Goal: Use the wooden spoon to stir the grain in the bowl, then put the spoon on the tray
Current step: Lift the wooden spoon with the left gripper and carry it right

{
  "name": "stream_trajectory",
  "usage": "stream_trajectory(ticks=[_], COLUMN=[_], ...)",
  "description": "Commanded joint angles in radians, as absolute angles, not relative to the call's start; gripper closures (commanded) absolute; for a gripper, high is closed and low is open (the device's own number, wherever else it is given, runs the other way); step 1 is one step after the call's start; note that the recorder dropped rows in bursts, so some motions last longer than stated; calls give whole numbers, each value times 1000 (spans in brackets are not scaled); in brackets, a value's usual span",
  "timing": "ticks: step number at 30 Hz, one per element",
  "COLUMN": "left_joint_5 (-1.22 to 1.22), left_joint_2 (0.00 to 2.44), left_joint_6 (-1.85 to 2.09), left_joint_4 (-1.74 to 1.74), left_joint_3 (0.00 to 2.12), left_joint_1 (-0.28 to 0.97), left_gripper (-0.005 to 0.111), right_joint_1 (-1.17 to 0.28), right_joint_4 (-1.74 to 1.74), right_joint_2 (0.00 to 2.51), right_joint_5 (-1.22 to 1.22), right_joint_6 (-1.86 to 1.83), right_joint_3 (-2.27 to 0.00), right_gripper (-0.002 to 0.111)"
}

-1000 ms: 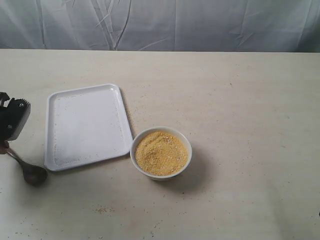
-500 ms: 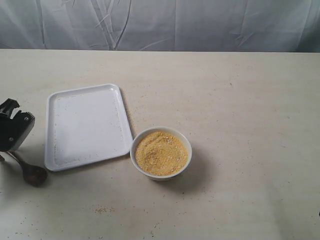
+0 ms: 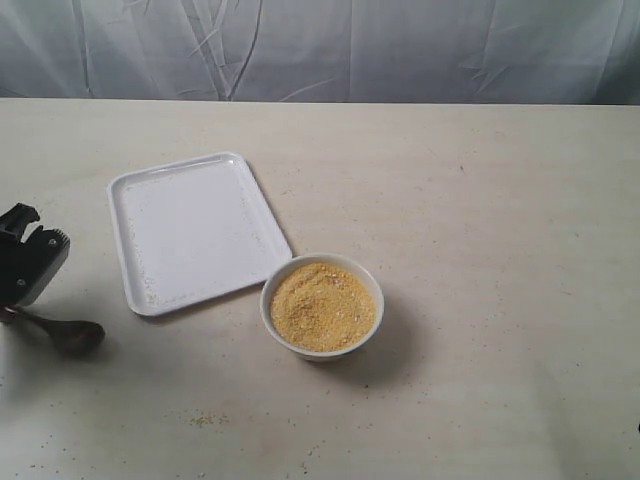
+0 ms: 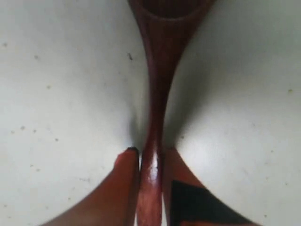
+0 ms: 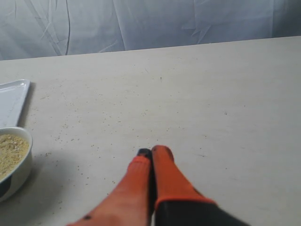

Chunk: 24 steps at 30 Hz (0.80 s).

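Exterior view: held by left gripper [image 3: 30, 266] at the table's 9 o'clock edge, wooden spoon [image 3: 68, 333] pointing toward 4. Grain [image 3: 322, 305] in bowl [image 3: 322, 352] off at 3, tray [image 3: 195, 230] at 1.

Left wrist view: pinched tight on the thin handle, long axis straight out from the fingers.

Right wrist view: right gripper [image 5: 151, 153] pressed together, holding nothing, well apart from the spoon.

Dark reddish-brown, glossy: wooden spoon [image 4: 157, 84] betw. orange-red fingers [image 4: 120, 183] of left gripper [image 4: 149, 157]. White: tray [image 3: 195, 230] & bowl [image 3: 320, 352] ahead of it, yellow-orange grain [image 3: 322, 305] inside. Pale beige w/ dark specks: table [image 3: 480, 200].
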State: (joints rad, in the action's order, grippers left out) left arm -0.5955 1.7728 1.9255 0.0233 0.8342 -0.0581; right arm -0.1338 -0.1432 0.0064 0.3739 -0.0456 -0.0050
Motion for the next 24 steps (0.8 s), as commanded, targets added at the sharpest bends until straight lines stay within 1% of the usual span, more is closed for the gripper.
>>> stream_trajectory(ticks=[1,7,10,13,21,24], left_joint_5=[-621,-695,-702,-655,-653,-665], left_joint_2=[1693,1546,1478,1440,1430,1451], left_joint_6=[1922,1922,1906,1855,1427,1180], left_joint_4=[0,-11,-57,-140,60,193], left_joint_3=[837,837,837,837,950,1017], left_joint_1=[-28,58,123,207,471,556], left_gripper=[107,107,107,107,107,107], right_joint_1=[-130,-130,-130,-130,-130,-130], right_joint_4=[-145,-145,-147,-147,-147,-147], right_joint_2=[0,0,0,0,0,0], right_joint_5=[361,361,361,361,364,364], right_joint_6=[-50,-50,-50,-50,-50,-50], right_joint_3=[0,0,0,0,0,0], right_gripper=[109,109,109,109,109,109])
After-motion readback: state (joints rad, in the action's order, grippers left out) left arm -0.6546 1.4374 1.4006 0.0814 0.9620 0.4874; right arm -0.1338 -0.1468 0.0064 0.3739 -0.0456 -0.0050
